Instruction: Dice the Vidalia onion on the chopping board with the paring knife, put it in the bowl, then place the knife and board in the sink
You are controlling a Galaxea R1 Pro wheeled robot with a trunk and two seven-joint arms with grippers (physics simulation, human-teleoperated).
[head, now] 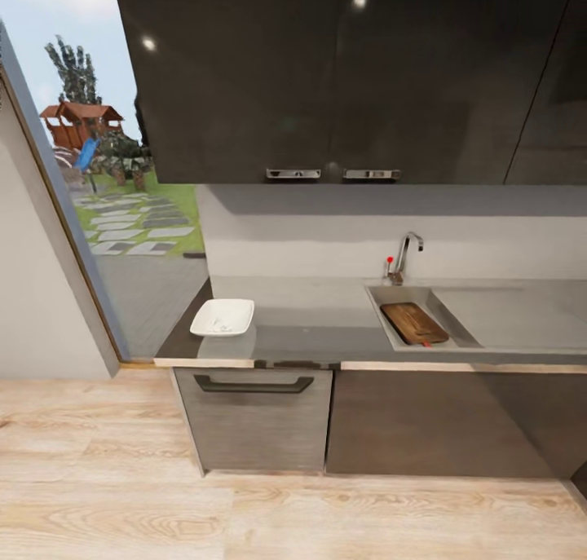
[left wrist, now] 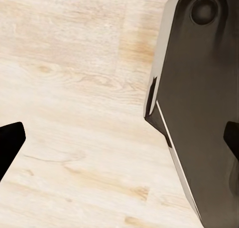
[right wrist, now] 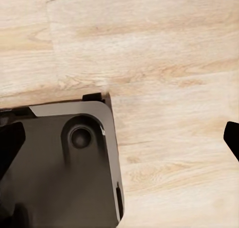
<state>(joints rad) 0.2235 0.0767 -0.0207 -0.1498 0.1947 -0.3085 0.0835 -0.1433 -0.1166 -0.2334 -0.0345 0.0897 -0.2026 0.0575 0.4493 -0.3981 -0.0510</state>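
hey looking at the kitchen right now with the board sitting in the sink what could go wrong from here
The chopping board lies tilted in the sink, so it might slide or tip. The paring knife shows as just a red tip under the board's near end. The bowl sits near the countertop end, easy to knock off.

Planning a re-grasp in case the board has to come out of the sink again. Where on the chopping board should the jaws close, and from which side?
Probably the near short end of the chopping board, coming from above on the robot's side. It lies tilted in the sink basin, long axis running away towards the faucet, so the near edge looks the easiest to pinch. The red bit at that end looks like the paring knife; avoid it.
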